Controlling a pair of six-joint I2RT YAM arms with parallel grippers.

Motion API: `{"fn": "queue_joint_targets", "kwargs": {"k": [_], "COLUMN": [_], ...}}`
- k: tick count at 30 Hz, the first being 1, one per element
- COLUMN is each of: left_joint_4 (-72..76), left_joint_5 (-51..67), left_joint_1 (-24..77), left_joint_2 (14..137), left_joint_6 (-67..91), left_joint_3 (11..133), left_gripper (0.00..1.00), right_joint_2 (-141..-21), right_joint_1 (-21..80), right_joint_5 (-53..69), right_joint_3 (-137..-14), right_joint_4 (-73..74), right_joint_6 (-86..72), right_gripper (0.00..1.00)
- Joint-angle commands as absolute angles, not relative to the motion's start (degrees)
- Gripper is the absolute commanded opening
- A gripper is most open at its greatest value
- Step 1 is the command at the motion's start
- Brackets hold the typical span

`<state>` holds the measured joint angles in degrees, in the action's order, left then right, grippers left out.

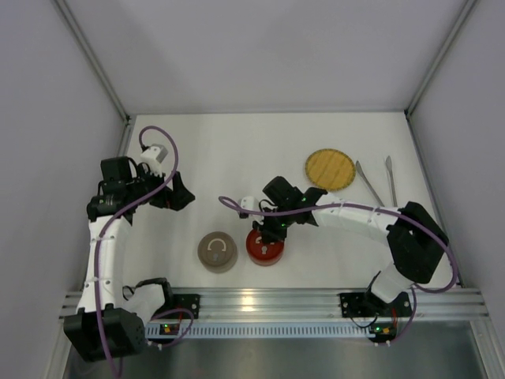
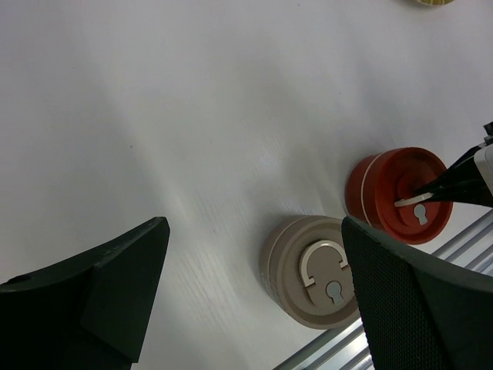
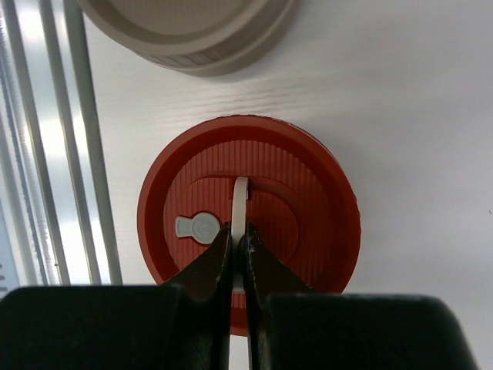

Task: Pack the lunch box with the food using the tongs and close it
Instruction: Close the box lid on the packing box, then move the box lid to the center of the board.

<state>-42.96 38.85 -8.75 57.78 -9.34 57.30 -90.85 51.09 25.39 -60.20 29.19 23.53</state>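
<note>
Lunch box (image 3: 308, 185) handle (image 3: 240, 199) seemingly pinched by right tool (image 3: 239, 235), arm (image 1: 355, 215) outstretched.

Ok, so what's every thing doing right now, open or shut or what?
Red tin: closed.
White handle on the red tin: flipped up and pinched.
Right gripper: shut on the white handle.
Beige tin: closed.
Left gripper: open, holding nothing.
Tongs: lying flat, nobody holding them.

Ribbed red tin (image 3: 316, 208), beige tin (image 1: 218, 253), gridded yellow plate (image 1: 330, 168), silver tongs (image 1: 371, 184), white table (image 1: 237, 150).
</note>
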Motion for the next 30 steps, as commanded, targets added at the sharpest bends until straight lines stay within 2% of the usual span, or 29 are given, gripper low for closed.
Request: {"fn": "queue_joint_targets", "kwargs": {"k": [1,12,14,15,17,20,30], "left_joint_4": [-44.03,-43.95,-43.68,-43.59,-43.59,-43.59,-43.33], "left_joint_5": [38.5,39.81,40.08,40.25,40.6,41.04,42.54], "left_joint_1": [-9.14,-9.05,-9.14,-9.05,-9.14,-8.88,-9.14], "left_joint_2": [57.13,57.57,57.74,57.83,57.92,58.09,58.27], "left_joint_6": [-11.16,-11.16,-11.08,-11.16,-10.99,-11.16,-10.55], "left_joint_3": [59.41,59.24,59.15,59.15,59.15,59.06,58.18], "left_gripper": [0.98,0.98,0.98,0.98,0.98,0.98,0.98], "right_joint_2": [-95.71,-95.89,-96.41,-96.5,-96.68,-96.85,-94.66], "right_joint_1": [54.31,55.46,55.46,55.46,55.46,55.46,54.85], "right_joint_5": [25.84,26.37,26.37,26.37,26.1,26.19,26.98], "right_joint_3": [-57.48,-58.18,-58.36,-58.53,-58.45,-58.45,-61.6], "right_joint_4": [42.1,46.4,47.54,47.98,48.08,48.08,47.64], "right_joint_6": [24.7,28.91,29.53,29.79,29.97,29.97,28.57], "right_gripper": [0.0,0.0,0.06,0.14,0.22,0.31,0.45]}}
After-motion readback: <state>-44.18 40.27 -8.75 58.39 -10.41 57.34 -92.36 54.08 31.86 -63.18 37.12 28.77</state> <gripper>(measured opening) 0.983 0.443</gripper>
